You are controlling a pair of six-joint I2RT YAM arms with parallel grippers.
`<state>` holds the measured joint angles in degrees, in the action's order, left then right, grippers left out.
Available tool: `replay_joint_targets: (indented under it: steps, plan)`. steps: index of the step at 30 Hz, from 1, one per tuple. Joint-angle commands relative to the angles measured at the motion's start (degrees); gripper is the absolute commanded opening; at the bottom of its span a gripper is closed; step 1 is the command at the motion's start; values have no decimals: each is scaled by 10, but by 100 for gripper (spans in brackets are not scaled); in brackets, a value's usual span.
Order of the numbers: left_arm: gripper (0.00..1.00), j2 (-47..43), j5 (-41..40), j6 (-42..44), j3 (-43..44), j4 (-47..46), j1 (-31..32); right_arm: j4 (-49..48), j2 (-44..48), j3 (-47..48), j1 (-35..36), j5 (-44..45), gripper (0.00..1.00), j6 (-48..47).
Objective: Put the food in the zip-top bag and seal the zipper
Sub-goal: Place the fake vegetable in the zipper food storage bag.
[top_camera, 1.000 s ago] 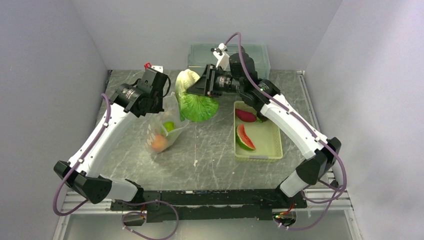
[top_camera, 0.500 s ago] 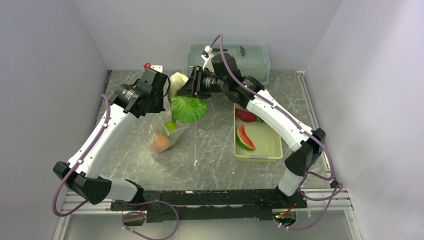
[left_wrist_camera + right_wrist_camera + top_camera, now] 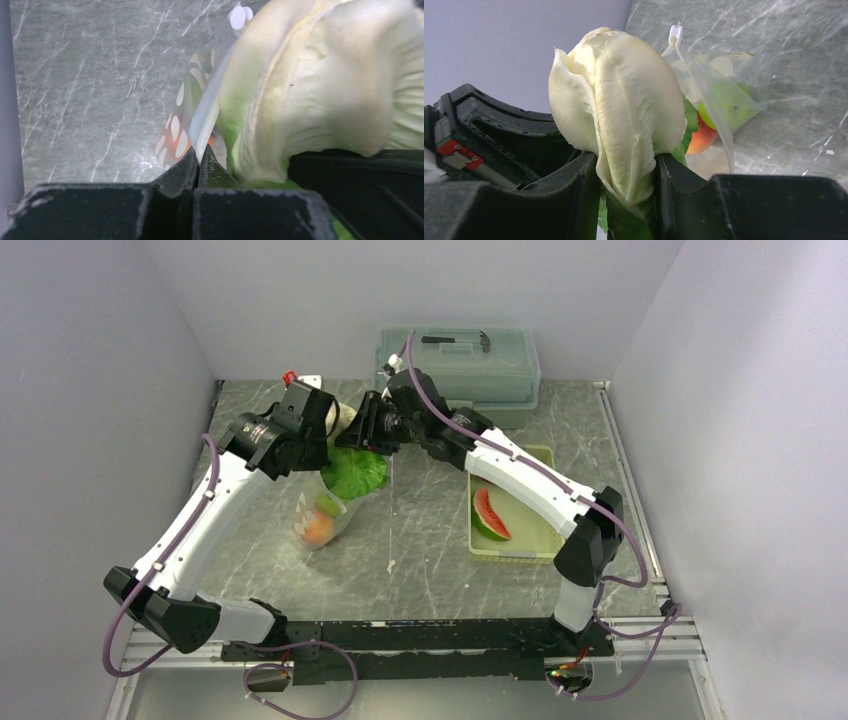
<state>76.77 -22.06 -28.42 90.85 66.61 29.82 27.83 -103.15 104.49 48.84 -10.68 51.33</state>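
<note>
The clear polka-dot zip-top bag [image 3: 322, 512] hangs from my left gripper [image 3: 322, 445], which is shut on its mouth edge [image 3: 204, 120]. An orange-red fruit [image 3: 319, 530] and a green fruit [image 3: 328, 504] lie inside it. My right gripper [image 3: 358, 436] is shut on the pale stem of the leafy green lettuce [image 3: 353, 471] and holds it right at the bag's mouth, touching it. In the right wrist view the lettuce [image 3: 616, 107] fills the space between the fingers, with the bag [image 3: 719, 95] behind. A red watermelon slice [image 3: 487, 516] lies in the tray. The purple root is hidden.
A pale yellow-green tray [image 3: 535, 530] sits on the right of the marble table. A lidded grey-green box [image 3: 470, 360] stands against the back wall. The walls close in on left and right.
My right gripper has carried the lettuce left and down, from close by to the bag's mouth. The left gripper has kept hold of the bag, which shifted slightly.
</note>
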Motion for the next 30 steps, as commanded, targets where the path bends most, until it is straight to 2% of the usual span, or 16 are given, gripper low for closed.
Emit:
replay_joint_targets:
  steps: [1,9,21,30]
  plan:
    - [0,-16,11,-25,-3,-26,1,-57,12,-15,15,40,0,37]
    - [0,-20,19,-32,-14,-28,1,-32,3,7,25,89,0,46]
    - [0,-25,14,-40,-9,-21,1,-116,26,-125,57,115,0,99]
    - [0,-13,14,-50,-1,-17,1,-126,18,-135,90,111,0,68]
